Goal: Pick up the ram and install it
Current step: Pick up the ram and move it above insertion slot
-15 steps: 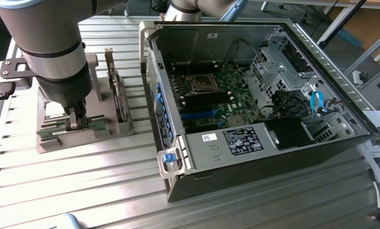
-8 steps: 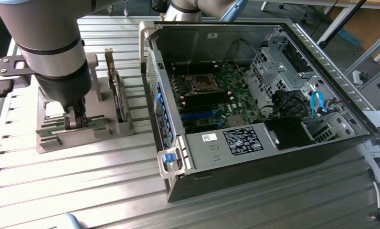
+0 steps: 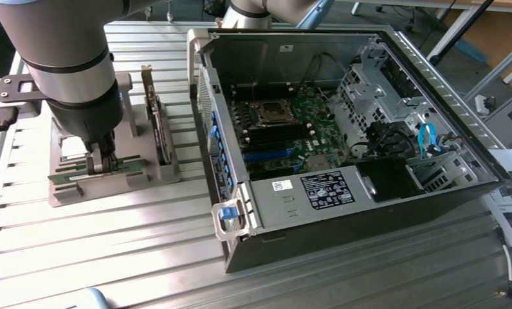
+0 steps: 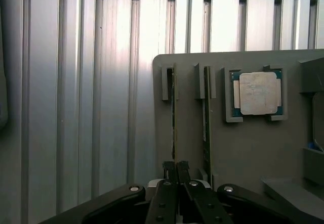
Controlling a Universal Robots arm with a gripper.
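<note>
In the exterior view the arm [image 3: 71, 71] reaches down over a grey holder [image 3: 166, 174] on the slatted metal desk [image 3: 110, 244], at the exterior view's left. Its jaws are pinched onto the ram stick [image 3: 84, 172], a thin green strip on edge in a slot of the holder. A dark card [image 3: 157, 122] stands upright just beside the arm. The open computer case [image 3: 325, 219] lies well apart on the exterior view's right, its motherboard [image 3: 294, 132] exposed. In the wrist view the jaws are closed on the thin edge of the ram stick [image 4: 174, 113], which sits in its slot. A second stick [image 4: 206, 118] stands in the neighbouring slot, and a processor chip [image 4: 258, 93] lies in a recess beside it.
</note>
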